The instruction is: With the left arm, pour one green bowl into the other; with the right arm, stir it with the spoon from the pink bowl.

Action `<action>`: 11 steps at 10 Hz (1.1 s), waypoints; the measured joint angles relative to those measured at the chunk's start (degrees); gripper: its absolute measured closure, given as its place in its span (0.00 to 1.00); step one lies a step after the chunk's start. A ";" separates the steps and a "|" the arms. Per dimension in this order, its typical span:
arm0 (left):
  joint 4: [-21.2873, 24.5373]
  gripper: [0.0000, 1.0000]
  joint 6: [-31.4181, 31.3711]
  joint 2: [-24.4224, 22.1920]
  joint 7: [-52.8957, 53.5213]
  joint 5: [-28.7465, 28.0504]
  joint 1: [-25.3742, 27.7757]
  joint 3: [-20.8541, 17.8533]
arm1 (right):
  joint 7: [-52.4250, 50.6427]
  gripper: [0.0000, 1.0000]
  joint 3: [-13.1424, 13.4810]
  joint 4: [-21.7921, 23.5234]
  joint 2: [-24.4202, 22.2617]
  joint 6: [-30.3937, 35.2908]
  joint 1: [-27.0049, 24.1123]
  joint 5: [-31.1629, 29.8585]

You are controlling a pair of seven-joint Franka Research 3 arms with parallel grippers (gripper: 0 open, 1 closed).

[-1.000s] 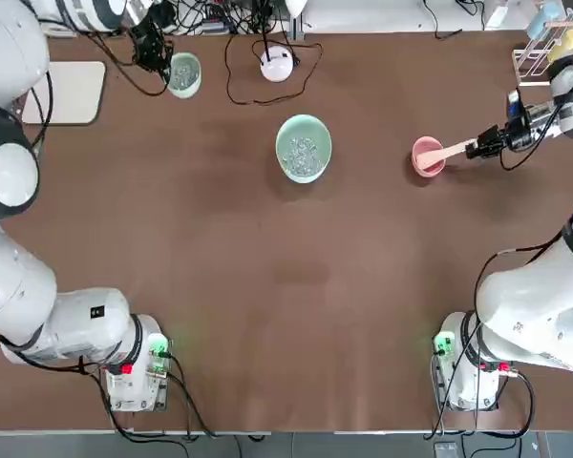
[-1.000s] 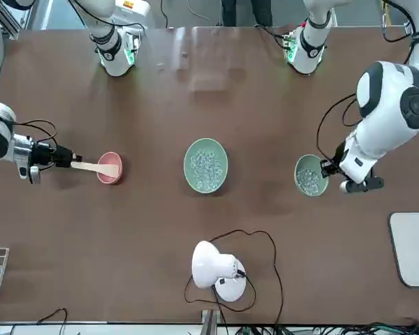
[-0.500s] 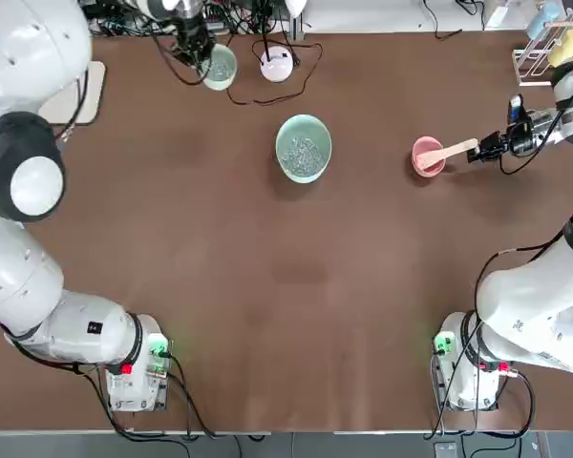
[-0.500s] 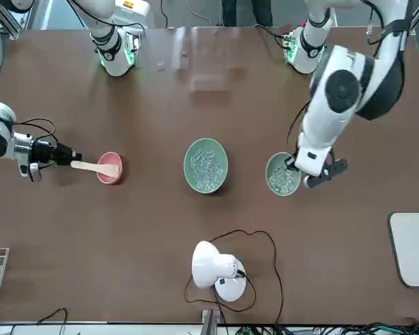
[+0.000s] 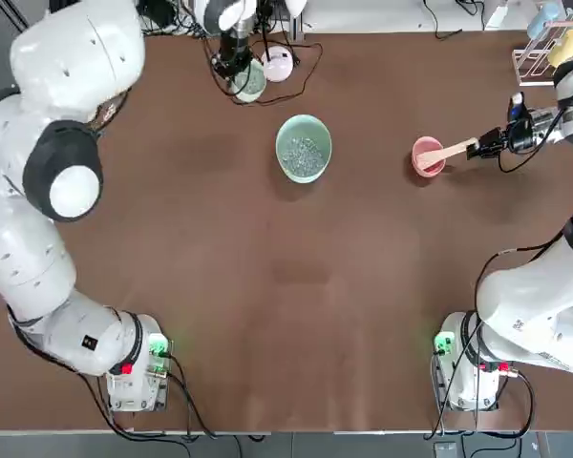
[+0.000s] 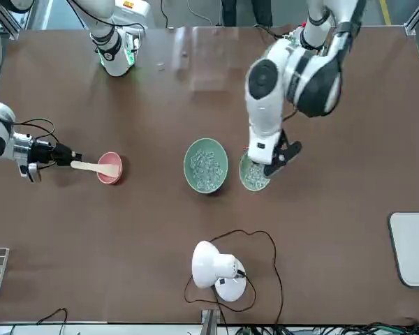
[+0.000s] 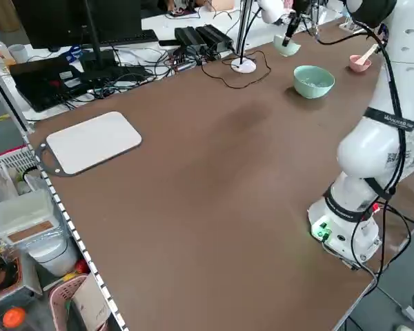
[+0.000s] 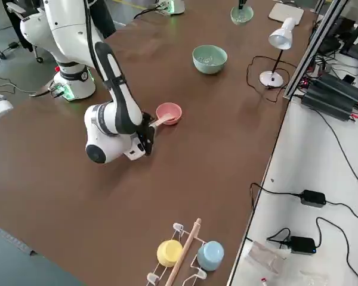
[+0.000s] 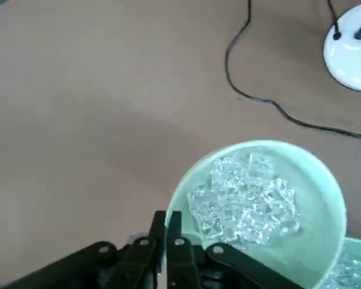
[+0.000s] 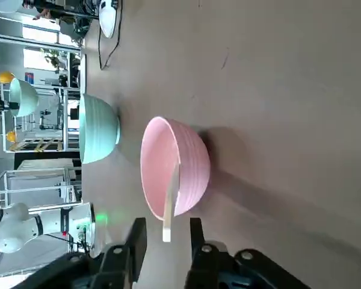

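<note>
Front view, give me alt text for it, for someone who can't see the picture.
The left gripper holds a small pale green bowl of clear bits by its rim, right beside a wider mint-green bowl at the centre of a brown table. Across the table, the right gripper is at the handle of a wooden spoon resting in a pink bowl.

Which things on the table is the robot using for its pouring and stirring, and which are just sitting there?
Using:
- small green bowl, held by the left gripper
- big green bowl
- pink bowl
- spoon, with the right gripper at its handle end

Just sitting there:
- white lamp with its cable
- white board
- cup rack
</note>
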State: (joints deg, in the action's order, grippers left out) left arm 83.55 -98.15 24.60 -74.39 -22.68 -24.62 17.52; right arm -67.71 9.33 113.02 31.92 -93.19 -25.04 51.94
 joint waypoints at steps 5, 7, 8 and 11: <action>-5.92 0.96 5.95 6.42 -13.43 -9.08 -16.67 -9.11 | 0.00 0.68 0.00 -0.40 0.00 0.14 -0.03 1.01; -6.29 0.96 9.67 7.69 -19.95 -10.10 -27.87 -19.17 | -0.01 0.72 0.00 -0.48 0.01 0.15 -0.05 1.03; -6.43 0.96 10.86 7.94 -21.29 -10.22 -33.32 -24.96 | -0.01 0.75 -0.01 -0.51 0.01 0.15 -0.05 1.04; -7.47 0.96 11.44 10.85 -23.21 -10.33 -41.53 -33.68 | -0.04 0.81 -0.01 -0.54 0.01 0.15 -0.06 1.05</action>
State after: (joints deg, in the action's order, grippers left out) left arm 76.08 -86.71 35.45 -97.60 -33.01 -66.16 -16.16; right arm -67.75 9.33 112.48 31.93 -93.04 -25.10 52.98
